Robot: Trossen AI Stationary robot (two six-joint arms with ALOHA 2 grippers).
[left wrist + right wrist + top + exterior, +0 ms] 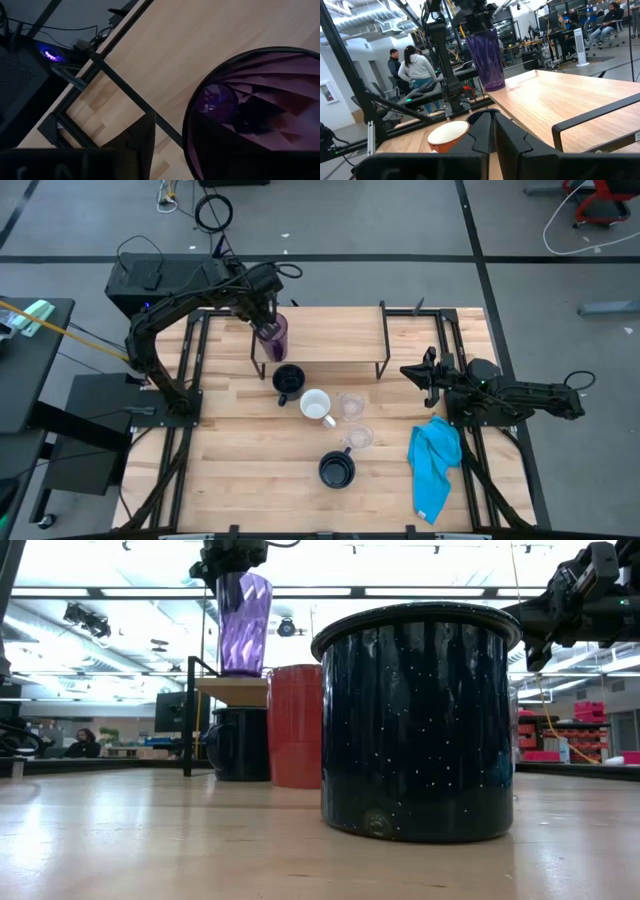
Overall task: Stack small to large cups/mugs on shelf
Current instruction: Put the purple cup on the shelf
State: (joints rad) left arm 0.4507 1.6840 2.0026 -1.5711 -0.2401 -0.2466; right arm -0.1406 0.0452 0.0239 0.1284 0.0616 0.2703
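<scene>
From above, the shelf (330,340) stands in the upper middle of the frame on the wooden worktop (250,480). The purple tumbler (272,337) sits upright at the shelf's left end, with the left tool (262,315) directly over it. Below the shelf a dark mug (288,379) stands near the centre, with a white mug (316,405) to its lower right, then two clear glasses (351,405) (358,438) and a second dark mug (336,470) lower still. A blue cloth (434,464) lies at lower right. The right tool (420,372) hangs at the shelf's right end, well apart from the cups.

At table height, a speckled dark mug fills the centre (418,720); behind it to the left stand the orange-sided mug (296,725) and the other dark mug (238,743). The tumbler (243,622) rests on the shelf plank (235,690) at upper left, the left tool (232,558) just above its rim. The right tool (560,600) is at upper right.

The left wrist camera looks down into the tumbler's mouth (255,110) at the right of the frame; one dark finger (142,145) stands outside the rim with a gap between, so this tool is parted and grips nothing.

In the right wrist frame the right tool's fingers (482,135) meet at bottom centre, closed on nothing. The tumbler (486,57) stands at upper centre on the shelf (560,95), with the orange mug (447,136) at lower left. People (415,70) stand in the room behind.
</scene>
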